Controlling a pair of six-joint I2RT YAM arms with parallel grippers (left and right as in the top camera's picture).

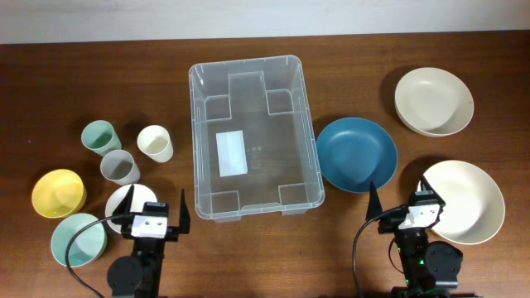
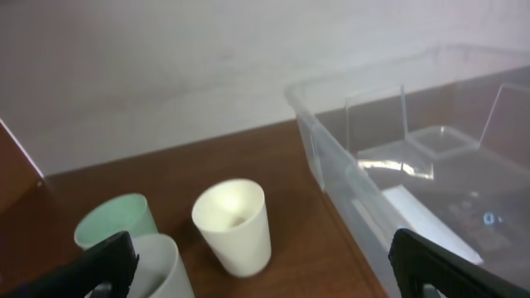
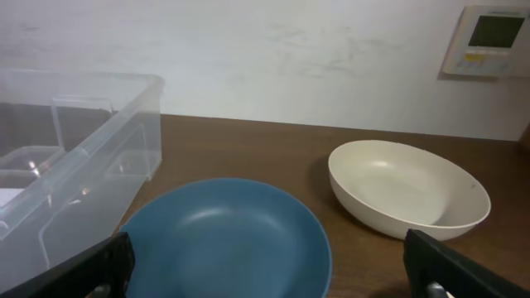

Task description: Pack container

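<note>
We find no legible text, number or brand in any view. The white label (image 1: 232,153) on the base of the clear container (image 1: 195,141) appears blank from overhead, and from the left wrist camera it is too blurred to read. In the right wrist view, a wall-mounted control panel (image 3: 492,40) carries a greenish display (image 3: 495,30) and a small yellow sticker (image 3: 474,58); we cannot resolve characters on either.
</note>
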